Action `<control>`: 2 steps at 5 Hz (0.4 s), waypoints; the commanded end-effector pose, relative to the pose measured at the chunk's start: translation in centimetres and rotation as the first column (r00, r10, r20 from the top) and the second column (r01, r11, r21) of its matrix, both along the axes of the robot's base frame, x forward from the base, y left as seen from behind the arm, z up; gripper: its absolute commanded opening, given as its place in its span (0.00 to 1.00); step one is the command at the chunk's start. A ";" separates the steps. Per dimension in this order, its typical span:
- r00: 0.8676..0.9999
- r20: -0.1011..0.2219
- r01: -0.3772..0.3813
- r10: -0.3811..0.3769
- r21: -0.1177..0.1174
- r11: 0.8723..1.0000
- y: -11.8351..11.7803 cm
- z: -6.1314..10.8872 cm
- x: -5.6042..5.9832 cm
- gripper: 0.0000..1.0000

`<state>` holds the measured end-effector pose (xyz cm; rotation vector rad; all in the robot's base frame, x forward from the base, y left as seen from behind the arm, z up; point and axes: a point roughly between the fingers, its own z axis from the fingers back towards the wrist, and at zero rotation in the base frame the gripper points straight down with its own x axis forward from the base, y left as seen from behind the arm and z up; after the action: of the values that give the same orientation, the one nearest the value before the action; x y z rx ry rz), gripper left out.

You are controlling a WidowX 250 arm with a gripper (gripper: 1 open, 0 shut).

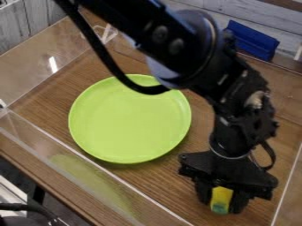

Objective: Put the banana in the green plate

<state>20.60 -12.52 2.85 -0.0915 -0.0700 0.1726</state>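
Wood: you have a brown tabletop (163, 181) with visible grain, low sheen. Plate (130, 119): lime-green, reads as plastic, smooth and even, soft matt look. Side panels: the clear panel (88, 177) in front of you looks like transparent plastic, smooth, glossy, with pale reflections. Robot arm (195, 53): black, plastic-looking housing, glossy highlights on its rounded parts. Banana (221, 199): yellow, smooth-looking; you cannot tell its material. Blue block (250, 40): smooth surface, material unclear. Back wall (218, 12): whitish grey boards, wood-like, streaked grain, matt.
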 end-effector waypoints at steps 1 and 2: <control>0.995 0.044 0.085 -0.084 -0.008 0.996 -1.2 2.3 0.3 0.00; 0.988 0.038 0.148 -0.148 0.008 0.989 -1.0 2.3 0.0 0.00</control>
<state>19.98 -13.02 3.91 -0.0685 -0.0529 0.0333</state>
